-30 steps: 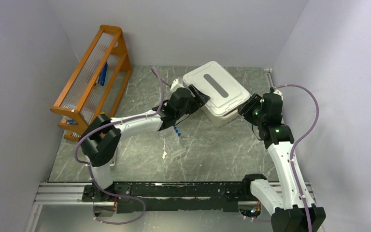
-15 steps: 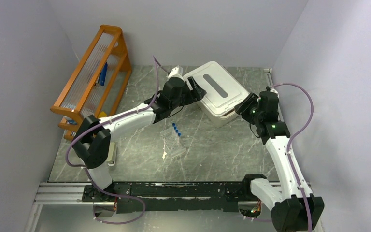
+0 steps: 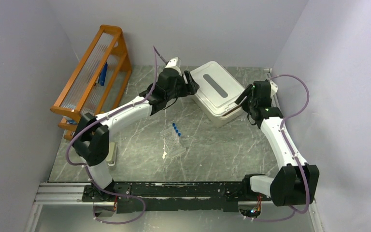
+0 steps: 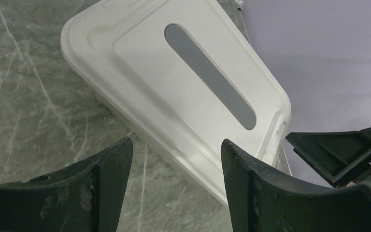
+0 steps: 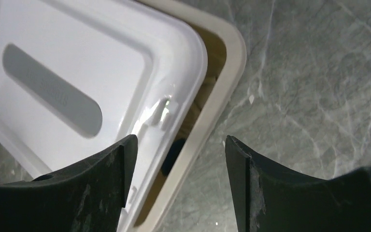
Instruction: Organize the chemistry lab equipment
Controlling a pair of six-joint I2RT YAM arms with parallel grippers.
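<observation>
Left claw [image 4: 176,159], right claw [image 5: 178,159] open, lid [image 5: 77,58] askew on box [image 5: 233,63]

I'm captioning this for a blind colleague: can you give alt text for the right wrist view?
A white lid with a grey strip sits askew on a cream box, leaving a gap along one edge. Two black jaws stand open at the bottom, over the box's rim and a grey marble table.

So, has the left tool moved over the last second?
Yes. In the top view the left tool has pulled away from the blue-capped pieces toward the back wall, beside the white box's left corner.
</observation>
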